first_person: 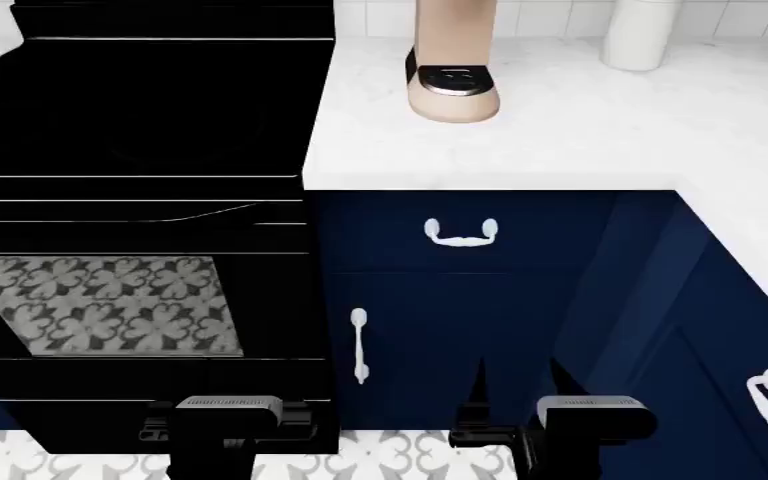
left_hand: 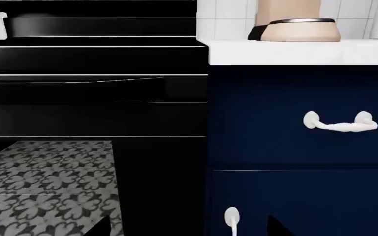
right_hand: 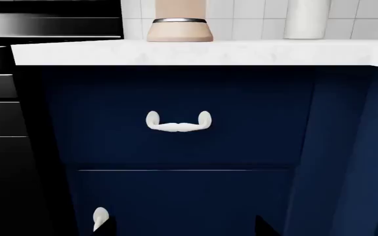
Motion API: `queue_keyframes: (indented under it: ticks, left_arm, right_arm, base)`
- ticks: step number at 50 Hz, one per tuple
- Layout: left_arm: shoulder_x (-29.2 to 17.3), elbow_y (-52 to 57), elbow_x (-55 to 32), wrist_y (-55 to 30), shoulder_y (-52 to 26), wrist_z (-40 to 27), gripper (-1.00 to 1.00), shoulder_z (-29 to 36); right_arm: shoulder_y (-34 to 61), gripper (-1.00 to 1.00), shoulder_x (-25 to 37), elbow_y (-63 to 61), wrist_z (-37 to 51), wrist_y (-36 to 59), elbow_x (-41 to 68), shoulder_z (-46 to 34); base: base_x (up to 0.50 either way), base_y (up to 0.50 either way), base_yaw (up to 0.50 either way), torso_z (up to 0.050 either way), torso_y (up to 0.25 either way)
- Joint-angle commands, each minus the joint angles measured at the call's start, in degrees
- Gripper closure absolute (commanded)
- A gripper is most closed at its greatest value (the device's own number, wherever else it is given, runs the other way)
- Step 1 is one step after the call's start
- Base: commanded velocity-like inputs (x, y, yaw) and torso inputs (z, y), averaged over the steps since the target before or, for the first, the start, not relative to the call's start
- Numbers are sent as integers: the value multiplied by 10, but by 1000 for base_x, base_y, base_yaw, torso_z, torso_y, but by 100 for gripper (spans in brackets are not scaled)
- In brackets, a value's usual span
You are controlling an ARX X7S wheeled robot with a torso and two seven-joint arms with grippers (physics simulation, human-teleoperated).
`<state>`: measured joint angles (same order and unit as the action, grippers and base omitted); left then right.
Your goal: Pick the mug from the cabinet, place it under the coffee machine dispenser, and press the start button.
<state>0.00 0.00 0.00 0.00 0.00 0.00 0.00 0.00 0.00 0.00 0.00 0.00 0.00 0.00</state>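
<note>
The mug is out of view; the navy cabinet doors are shut. Only the beige coffee machine's lower body and base (first_person: 454, 98) with its black drip tray (first_person: 454, 78) show, standing on the white counter; the dispenser spout is cut off above the frame. The machine also shows in the left wrist view (left_hand: 294, 30) and the right wrist view (right_hand: 179, 29). My left gripper (left_hand: 187, 228) is open and empty, low in front of the oven's edge. My right gripper (right_hand: 185, 228) is open and empty, low in front of the navy cabinet door (right_hand: 182, 201).
A black oven (first_person: 131, 200) stands left of the navy cabinet. A drawer with a white handle (first_person: 462, 235) sits under the counter, above a door with a white handle (first_person: 360, 345). A white canister (first_person: 642, 35) stands at the counter's back right. Another cabinet run angles in at right.
</note>
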Motion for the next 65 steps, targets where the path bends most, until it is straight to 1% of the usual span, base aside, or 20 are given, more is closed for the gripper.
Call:
queue_keyframes:
  ticks: [1, 3, 8, 28, 45, 48, 50, 51, 52, 53, 54, 55, 56, 58, 59, 60, 61, 62, 63, 65]
  left_arm:
    - [-8, 6, -10, 2, 2, -15, -100, 7]
    - [-13, 14, -24, -5, 2, -21, -100, 7]
    - [-25, 30, -75, 3, 8, -1, -100, 6]
    - [-47, 39, -97, 7, 12, -8, -100, 29]
    - [-59, 42, -125, 16, 14, -14, -100, 32]
    - [-62, 42, -132, 14, 14, -13, -100, 33]
    - [-64, 41, -127, 12, 10, -20, -100, 33]
    - [-66, 44, -124, 6, 6, -25, -100, 32]
    - [-73, 51, -125, -32, -9, -35, -100, 29]
    - [-81, 57, -125, -68, -27, -41, -100, 29]
    - [-91, 62, -119, -84, -48, -46, -100, 27]
    - [-99, 62, -107, -99, -68, -55, -100, 26]
    - [-106, 51, -87, -82, -87, -60, -100, 28]
    - [-119, 13, -46, -37, -124, -74, -100, 33]
    - [-126, -7, -43, -44, -148, -74, -100, 31]
    - [-132, -26, -45, -57, -175, -69, -100, 28]
    - [-136, -43, -46, -65, -196, -68, -100, 26]
    - [-139, -62, -39, -63, -213, -71, -100, 26]
    - [-140, -77, -37, -64, -227, -73, -100, 25]
    - [-141, -92, -60, -97, -247, -57, -100, 19]
  right_arm:
    - [1, -100, 9, 4, 12, 0, 9, -11]
    - [1, -100, 13, 7, 21, -4, 11, -17]
    - [3, -100, 23, 2, 32, -3, 20, -24]
    - [0, -100, 42, -11, 52, -6, 46, -41]
    - [-4, -100, 49, -14, 70, -17, 51, -56]
    - [-6, -100, 52, -18, 66, -30, 60, -56]
    - [-5, -100, 59, -56, 66, -22, 60, -58]
    - [-1, -100, 67, -109, 67, 0, 59, -58]
    - [7, -100, 76, -171, 70, 34, 58, -56]
    - [28, -100, 88, -252, 72, 92, 69, -49]
    - [74, -100, 101, -338, 76, 178, 93, -36]
    - [140, -100, 113, -411, 83, 264, 120, -21]
    - [226, -100, 121, -458, 95, 349, 158, 2]
    - [398, -100, 121, -479, 117, 521, 234, 55]
    - [484, -100, 123, -460, 126, 607, 253, 66]
    - [570, -100, 125, -427, 133, 650, 259, 68]
    - [656, -100, 126, -390, 135, 670, 260, 64]
    - [716, -100, 125, -352, 135, 690, 262, 58]
    - [756, -100, 125, -319, 132, 699, 262, 49]
    - [819, -100, 122, -260, 125, 708, 260, 28]
  base:
    - [0, 0, 0, 0, 0]
    - [0, 0, 0, 0, 0]
    - [0, 0, 0, 24, 37]
    - [0, 0, 0, 49, 86]
    - [0, 0, 0, 50, 86]
    - [0, 0, 0, 50, 87]
    - [0, 0, 0, 50, 86]
    - [0, 0, 0, 50, 74]
    - [0, 0, 0, 0, 0]
    - [0, 0, 0, 0, 0]
    - [0, 0, 0, 0, 0]
    - [0, 0, 0, 0, 0]
    - [0, 0, 0, 0, 0]
    - [0, 0, 0, 0, 0]
    - [0, 0, 0, 0, 0]
    - [0, 0, 0, 0, 0]
    - [0, 0, 0, 0, 0]
    - [0, 0, 0, 0, 0]
    - [0, 0, 0, 0, 0]
    - [0, 0, 0, 0, 0]
